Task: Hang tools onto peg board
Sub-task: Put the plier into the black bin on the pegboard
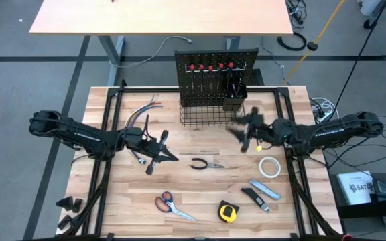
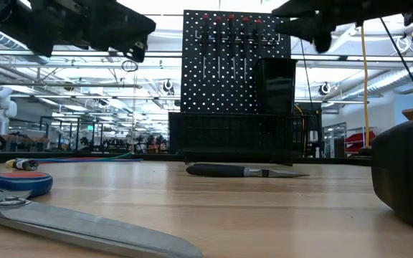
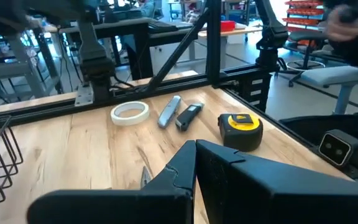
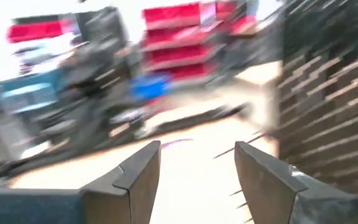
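The wooden table (image 1: 119, 201) carries pliers (image 1: 207, 164), scissors (image 1: 173, 205), tape measure (image 1: 228, 212), and tape roll (image 1: 269, 167).

My table carries one pair of pliers (image 1: 207, 164), one pair of scissors (image 1: 173, 205), one tape measure (image 1: 228, 212), one tape roll (image 1: 269, 167), two utility knives (image 1: 265, 190), one wire bundle (image 1: 139, 115), and one peg board (image 1: 214, 75) holding five red-handled screwdrivers (image 1: 211, 67).

We see the peg board (image 1: 216, 73) standing at the table's (image 1: 112, 194) far edge. Before it lie the pliers (image 1: 207, 164); the tape roll (image 1: 269, 167) and utility knife (image 1: 265, 190) lie right, the scissors (image 1: 173, 205) and tape measure (image 1: 228, 212) nearest.
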